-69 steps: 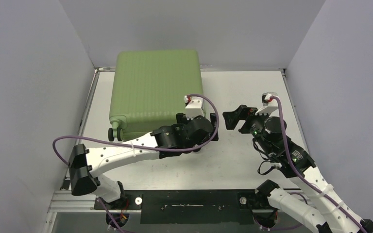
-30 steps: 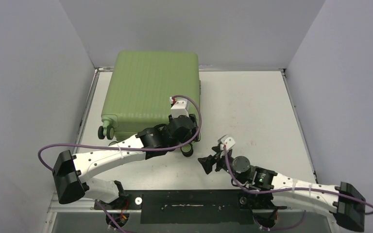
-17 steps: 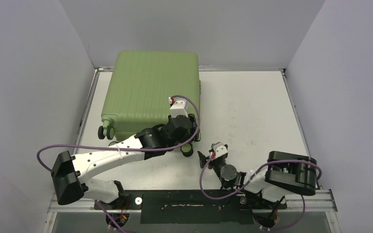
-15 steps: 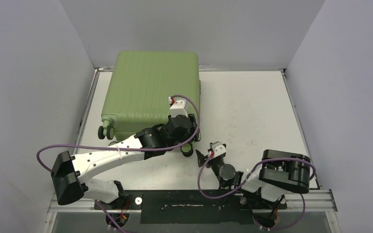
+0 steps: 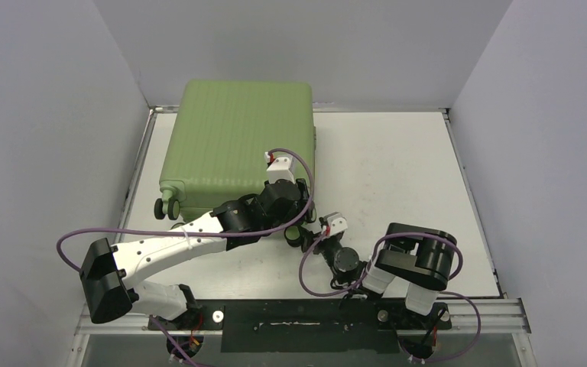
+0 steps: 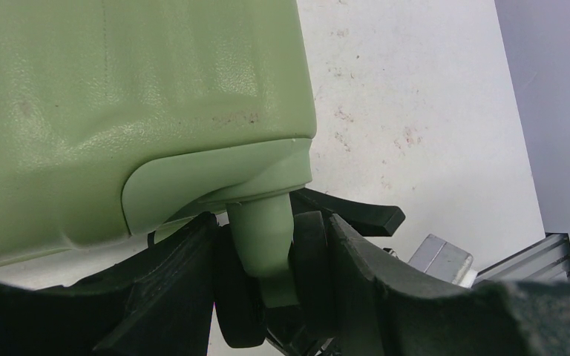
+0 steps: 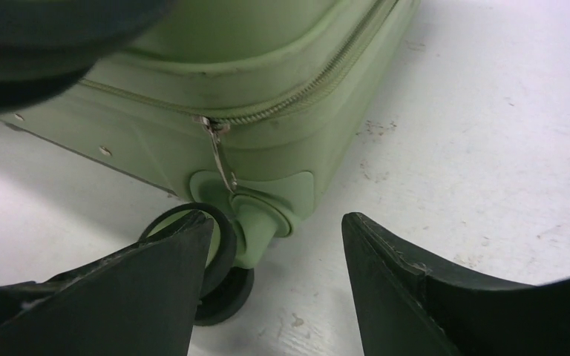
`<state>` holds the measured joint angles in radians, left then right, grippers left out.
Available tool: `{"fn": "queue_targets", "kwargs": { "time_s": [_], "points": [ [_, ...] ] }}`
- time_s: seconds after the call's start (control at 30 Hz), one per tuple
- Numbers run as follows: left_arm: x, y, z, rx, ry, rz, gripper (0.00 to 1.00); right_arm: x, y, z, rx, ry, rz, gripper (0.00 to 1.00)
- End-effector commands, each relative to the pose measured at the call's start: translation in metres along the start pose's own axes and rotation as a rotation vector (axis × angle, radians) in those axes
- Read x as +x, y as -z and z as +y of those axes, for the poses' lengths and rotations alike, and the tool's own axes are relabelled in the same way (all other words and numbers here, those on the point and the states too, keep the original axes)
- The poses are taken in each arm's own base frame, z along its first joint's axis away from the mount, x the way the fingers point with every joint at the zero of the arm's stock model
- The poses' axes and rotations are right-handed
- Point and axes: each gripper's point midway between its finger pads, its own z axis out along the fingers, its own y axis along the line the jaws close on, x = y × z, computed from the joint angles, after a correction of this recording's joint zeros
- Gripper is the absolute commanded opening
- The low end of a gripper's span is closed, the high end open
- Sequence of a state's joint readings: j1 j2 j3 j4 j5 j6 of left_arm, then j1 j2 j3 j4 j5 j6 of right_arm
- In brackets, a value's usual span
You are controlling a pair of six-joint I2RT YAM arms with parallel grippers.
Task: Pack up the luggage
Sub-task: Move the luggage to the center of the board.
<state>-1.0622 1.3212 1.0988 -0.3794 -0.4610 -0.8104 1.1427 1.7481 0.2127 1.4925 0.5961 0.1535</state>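
Right gripper: jaws standing apart with nothing between them, narrowing a touch as it is nosing in low at the case's near corner.
Right arm: folding back on itself now, having swung from the right half of the overhead view down to the lower centre.
Left gripper: clamping the caster, the green wheel stem and its black wheels sitting between the fingers, and not budging.
Luggage: lying flat with its lid down in the upper left of the overhead view, on the table, staying where it was a second ago.
Zip pull: dangling just above the caster, middle left of the right wrist view.
Meaning: the left arm is probably pinning the case while the right is lining up on the zip; opening is not yet begun, and nothing is being packed.
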Motion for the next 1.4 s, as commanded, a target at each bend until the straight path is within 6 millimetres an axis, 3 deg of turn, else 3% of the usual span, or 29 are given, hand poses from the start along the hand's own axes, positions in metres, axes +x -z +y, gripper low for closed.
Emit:
{"fn": "queue_targets", "kwargs": {
  "time_s": [0.0, 0.23, 0.43, 0.6, 0.93, 1.37],
  "points": [
    [-0.013, 0.003, -0.008, 0.034, -0.004, -0.023, 0.00, -0.072, -0.010, 0.026, -0.087, -0.241, -0.246, 0.64],
    [-0.014, 0.002, -0.009, 0.032, -0.007, -0.024, 0.00, -0.079, -0.016, 0.029, -0.081, -0.250, -0.266, 0.61],
    [-0.013, 0.002, -0.010, 0.037, -0.005, -0.016, 0.00, -0.076, -0.024, 0.014, -0.016, -0.262, -0.268, 0.50],
    [-0.011, 0.002, -0.008, 0.032, -0.004, -0.011, 0.00, -0.080, -0.028, 0.019, -0.034, -0.263, -0.279, 0.41],
    [-0.008, 0.000, -0.009, 0.032, 0.004, -0.007, 0.00, -0.090, -0.027, 0.025, -0.068, -0.267, -0.299, 0.43],
    [-0.005, 0.000, -0.007, 0.030, 0.013, -0.003, 0.00, -0.095, -0.026, 0.030, -0.093, -0.253, -0.301, 0.01]
  ]
}}
